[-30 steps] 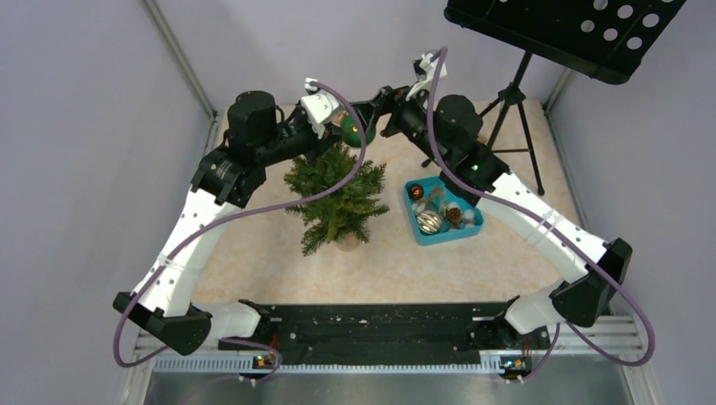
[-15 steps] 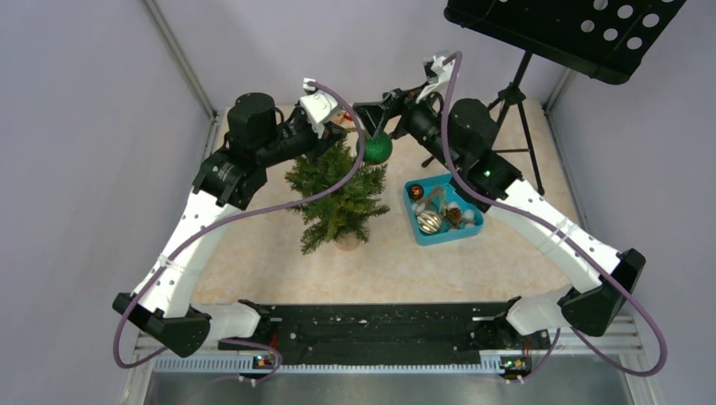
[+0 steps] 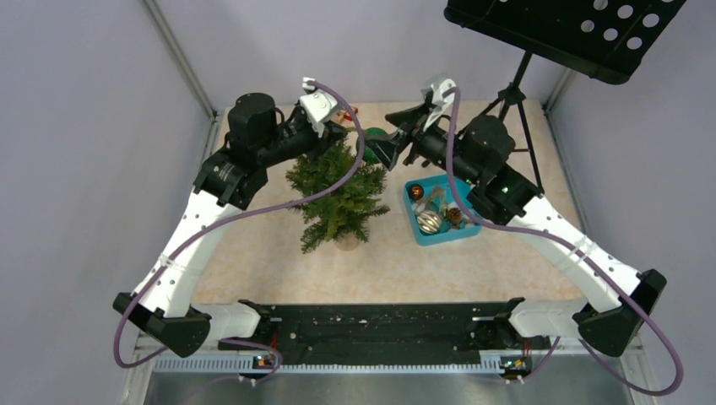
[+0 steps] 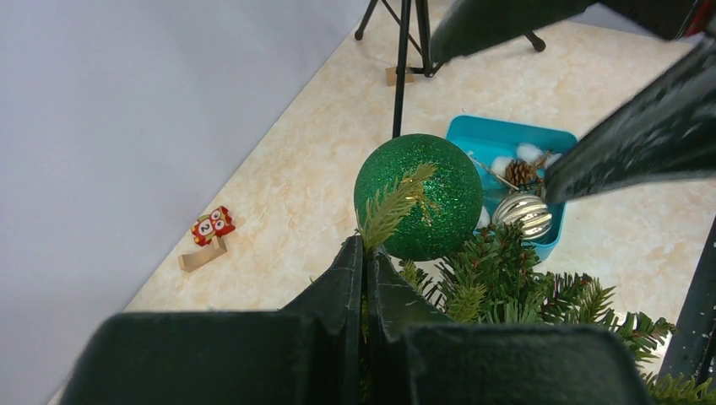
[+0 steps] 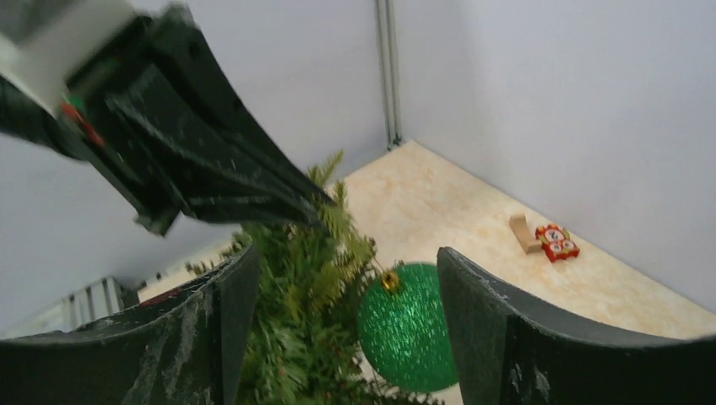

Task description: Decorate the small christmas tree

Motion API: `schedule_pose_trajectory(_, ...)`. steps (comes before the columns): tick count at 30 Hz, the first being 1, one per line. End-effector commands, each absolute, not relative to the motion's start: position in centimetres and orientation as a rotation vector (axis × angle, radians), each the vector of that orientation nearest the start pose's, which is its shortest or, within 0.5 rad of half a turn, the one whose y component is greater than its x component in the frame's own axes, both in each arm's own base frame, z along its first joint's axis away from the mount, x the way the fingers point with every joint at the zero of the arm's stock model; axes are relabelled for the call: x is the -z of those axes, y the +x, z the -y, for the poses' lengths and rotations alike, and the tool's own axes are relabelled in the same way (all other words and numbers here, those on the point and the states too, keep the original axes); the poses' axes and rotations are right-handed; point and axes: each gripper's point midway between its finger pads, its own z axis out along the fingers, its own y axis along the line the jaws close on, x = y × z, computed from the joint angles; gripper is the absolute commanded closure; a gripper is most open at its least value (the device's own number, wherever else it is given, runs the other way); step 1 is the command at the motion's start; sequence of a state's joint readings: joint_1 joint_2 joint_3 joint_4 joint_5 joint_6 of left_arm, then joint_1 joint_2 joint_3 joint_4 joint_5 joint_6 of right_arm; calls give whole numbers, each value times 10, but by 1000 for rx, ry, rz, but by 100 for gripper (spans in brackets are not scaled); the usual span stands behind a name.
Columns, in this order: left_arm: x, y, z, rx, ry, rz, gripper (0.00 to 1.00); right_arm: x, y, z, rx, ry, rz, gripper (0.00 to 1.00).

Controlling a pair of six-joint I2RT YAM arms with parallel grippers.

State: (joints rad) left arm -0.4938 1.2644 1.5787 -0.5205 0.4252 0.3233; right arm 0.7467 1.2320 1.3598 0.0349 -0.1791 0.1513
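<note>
Beige table (image 3: pixel 253 253): small christmas tree (image 3: pixel 338 198) dark green, glitter ball (image 4: pixel 420 197) near top.

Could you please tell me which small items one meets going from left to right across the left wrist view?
Small red owl-faced block → glittery green ball ornament → shiny silver ribbed bauble, which lies in the teal plastic tray.

The small christmas tree (image 3: pixel 336 192) stood upright on its short brown base near the middle of the desk, slightly toward the left edge. Its dark green branches spread outward, and a glittery green ball (image 4: pixel 418 197) hung from a top sprig.
</note>
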Motion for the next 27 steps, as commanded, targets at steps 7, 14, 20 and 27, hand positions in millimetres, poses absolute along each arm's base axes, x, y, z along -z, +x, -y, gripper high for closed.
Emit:
schedule_pose_trajectory(7, -393, 301, 234, 537, 965, -1557, 100, -441, 274, -303, -878, -739, -1267, 57)
schedule_pose_trajectory(14, -395, 301, 235, 545, 960, -1556, 100, -439, 282, -308, -790, -847, -1227, 63)
schedule_pose_trajectory(20, -395, 302, 236, 548, 958, -1559, 100, -446, 294, -317, -761, -884, -1215, 65)
schedule_pose_trajectory(27, -396, 301, 235, 550, 955, -1559, 100, -437, 301, -323, -741, -934, -1247, 71)
